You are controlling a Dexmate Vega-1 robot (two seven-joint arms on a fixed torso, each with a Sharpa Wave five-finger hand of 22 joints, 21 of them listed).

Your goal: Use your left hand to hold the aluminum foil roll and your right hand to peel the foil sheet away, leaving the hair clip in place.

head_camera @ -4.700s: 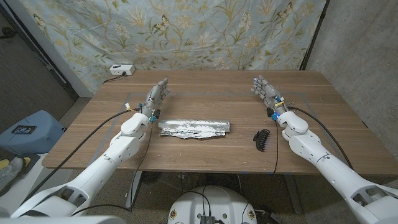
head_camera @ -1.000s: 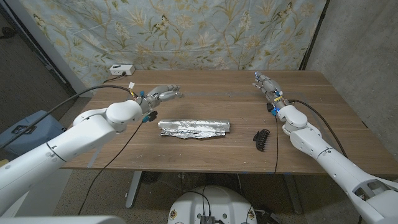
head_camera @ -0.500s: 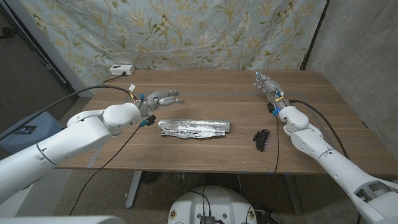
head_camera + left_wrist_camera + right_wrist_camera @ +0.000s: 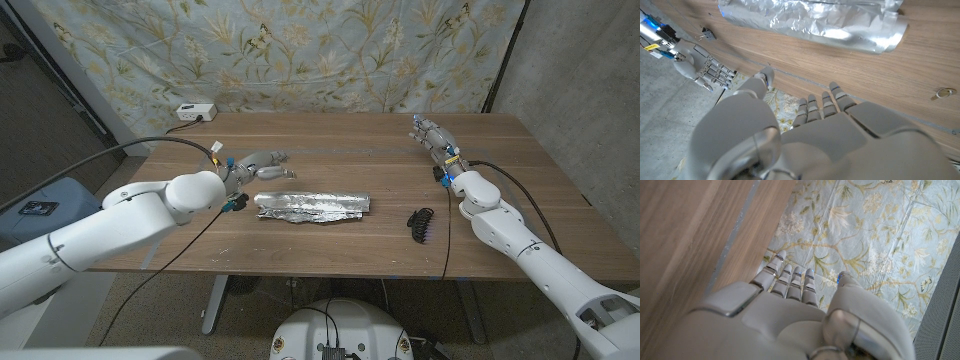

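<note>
The left hand [image 4: 262,160] is edging lower and closer to the aluminum foil roll [image 4: 312,208] than half a second ago, now hovering at about 12 o'clock from the roll's left end, fingers spread and holding nothing; the right hand [image 4: 432,137] is keeping its place near the table's far right, fingers extended and apart, empty, at 12 o'clock from the hair clip [image 4: 420,223]. The roll is lying near the middle of the wooden table [image 4: 340,140], a crinkled, shiny silver tube with a loose wrinkled sheet edge; its long axis is running 9 to 3 o'clock. The clip, black and toothed, is sitting well apart at the roll's 3 o'clock.
</note>
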